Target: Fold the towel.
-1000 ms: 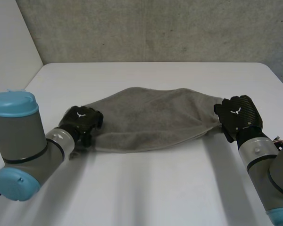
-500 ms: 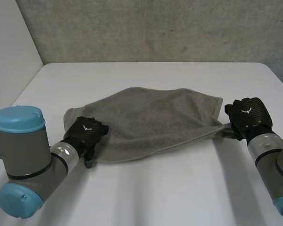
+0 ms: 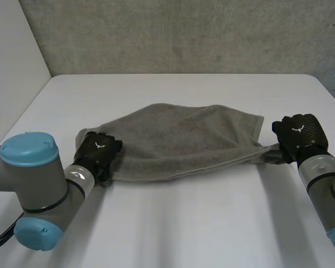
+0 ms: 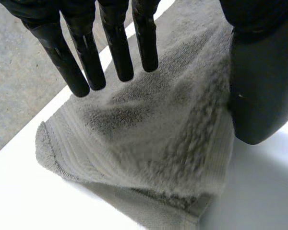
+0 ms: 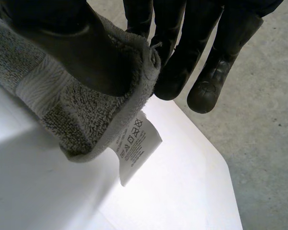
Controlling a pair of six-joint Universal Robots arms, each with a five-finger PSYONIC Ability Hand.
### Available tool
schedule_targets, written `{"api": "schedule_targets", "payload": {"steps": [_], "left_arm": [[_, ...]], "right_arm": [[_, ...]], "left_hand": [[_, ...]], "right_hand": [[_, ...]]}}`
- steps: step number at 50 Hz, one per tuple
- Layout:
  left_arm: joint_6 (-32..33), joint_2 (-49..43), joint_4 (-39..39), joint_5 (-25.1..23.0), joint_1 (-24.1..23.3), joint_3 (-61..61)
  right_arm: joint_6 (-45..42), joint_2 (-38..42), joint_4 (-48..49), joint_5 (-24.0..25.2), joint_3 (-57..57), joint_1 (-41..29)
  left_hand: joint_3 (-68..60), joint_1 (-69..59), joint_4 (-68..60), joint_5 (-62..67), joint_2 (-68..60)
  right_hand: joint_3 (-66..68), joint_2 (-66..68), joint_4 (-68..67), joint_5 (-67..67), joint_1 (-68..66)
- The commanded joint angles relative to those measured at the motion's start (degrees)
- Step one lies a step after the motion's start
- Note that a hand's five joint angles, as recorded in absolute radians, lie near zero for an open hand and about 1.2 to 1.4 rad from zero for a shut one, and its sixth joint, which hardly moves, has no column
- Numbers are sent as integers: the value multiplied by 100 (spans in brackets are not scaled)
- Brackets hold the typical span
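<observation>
Lab: white table (image 3: pixel 184 223), concrete wall (image 3: pixel 184 33).

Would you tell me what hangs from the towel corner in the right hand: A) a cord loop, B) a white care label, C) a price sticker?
B: a white care label with printed symbols hangs from the towel corner that the right hand pinches.

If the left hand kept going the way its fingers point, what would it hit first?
The towel: the left hand has straight fingers over its end, so it would probably push into the cloth at once, though their height above it is unclear.
</observation>
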State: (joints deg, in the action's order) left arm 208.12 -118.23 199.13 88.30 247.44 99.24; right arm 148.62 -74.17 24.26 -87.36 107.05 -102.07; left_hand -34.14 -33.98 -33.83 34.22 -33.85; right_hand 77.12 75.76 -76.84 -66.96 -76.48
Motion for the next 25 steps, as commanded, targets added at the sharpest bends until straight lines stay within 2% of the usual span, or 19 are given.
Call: {"api": "schedule_targets", "payload": {"steps": [1, 8, 14, 16, 17, 18, 19, 20, 21, 25], "left_arm": [[1, -86, 3, 118, 182, -133], [1, 141, 152, 337, 445, -151], [1, 388, 144, 346, 507, -124], [1, 555, 100, 337, 498, -107], [1, 555, 100, 337, 498, -106], [1, 616, 91, 337, 498, -98], [1, 617, 91, 337, 498, -98], [1, 678, 91, 276, 498, -98], [27, 731, 56, 250, 498, -106], [177, 828, -32, 241, 480, -133]], "right_arm": [[-8, -63, -9, 0, -70, 214], [0, -133, -167, -9, -193, 381], [9, -177, -325, 0, -263, 478], [9, -238, -395, 9, -281, 478], [9, -238, -396, 9, -281, 478], [1, -282, -439, 0, -298, 469], [1, -282, -440, 0, -299, 469], [1, -317, -501, 9, -307, 469], [-8, -396, -571, 9, -325, 452], [-8, -660, -791, 18, -466, 434]], "left_hand": [[4, -12, -28, -1012, -25], [-333, -349, -364, -676, -361], [-451, -467, -482, -558, -479], [-1871, -1887, -1902, 863, -1899], [-1880, -1896, -1911, 872, -1909], [-3096, -3112, -3127, 2088, -3124], [-3108, -3124, -3139, 2100, -3137], [-4241, -4257, -4272, 3232, -4269], [-4583, -4599, -4614, 3575, -4611], [-4586, -4602, -4617, 3578, -4615]], "right_hand": [[288, 424, -316, -304, -352], [288, 424, -316, -304, -352], [288, 424, -316, -304, -352], [288, 424, -316, -304, -352], [288, 424, -316, -304, -352], [288, 424, -316, -304, -352], [288, 424, -316, -304, -352], [288, 424, -316, -304, -352], [288, 424, -316, -304, -352], [288, 424, -316, -304, -352]]}}
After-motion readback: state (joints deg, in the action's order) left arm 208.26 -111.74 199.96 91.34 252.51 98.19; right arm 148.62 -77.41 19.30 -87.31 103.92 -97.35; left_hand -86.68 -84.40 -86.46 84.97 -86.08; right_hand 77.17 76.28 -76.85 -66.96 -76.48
